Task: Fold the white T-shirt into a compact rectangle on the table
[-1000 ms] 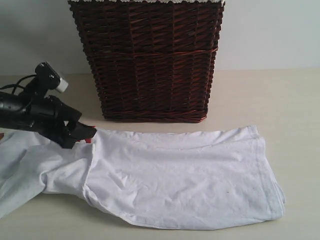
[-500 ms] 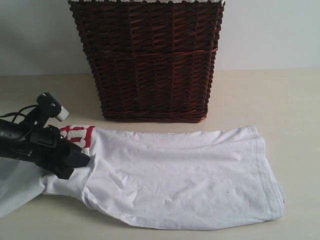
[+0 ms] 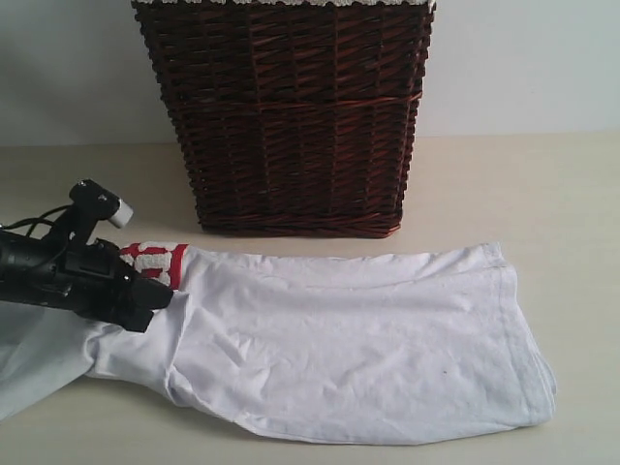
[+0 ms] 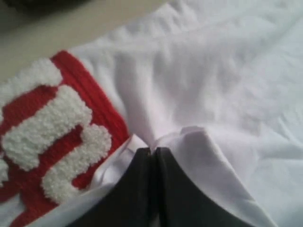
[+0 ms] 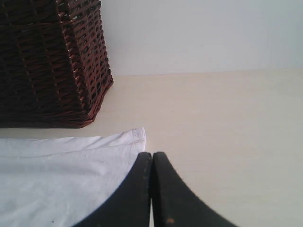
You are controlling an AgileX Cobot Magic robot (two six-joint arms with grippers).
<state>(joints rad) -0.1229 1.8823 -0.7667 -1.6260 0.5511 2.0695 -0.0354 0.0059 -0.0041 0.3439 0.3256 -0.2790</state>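
Observation:
The white T-shirt (image 3: pixel 349 339) lies spread across the cream table (image 3: pixel 542 194), partly folded, its red-outlined fuzzy lettering (image 3: pixel 155 260) showing at the left. My left gripper (image 3: pixel 160 295) is shut on a pinch of the shirt's fabric next to the lettering (image 4: pixel 52 137); the wrist view shows cloth squeezed between the black fingertips (image 4: pixel 152 150). My right gripper (image 5: pixel 151 155) is shut with nothing in it, held above the table beside the shirt's corner (image 5: pixel 137 135). It does not show in the exterior view.
A dark wicker basket (image 3: pixel 295 116) with white lace trim stands at the back centre, just behind the shirt. A light grey wall (image 3: pixel 523 58) rises behind the table. Bare table lies right of the shirt and in front of it.
The left gripper has dropped lower, uncovering the red lettering, and closed on the fabric. The shirt's right part has stayed put.

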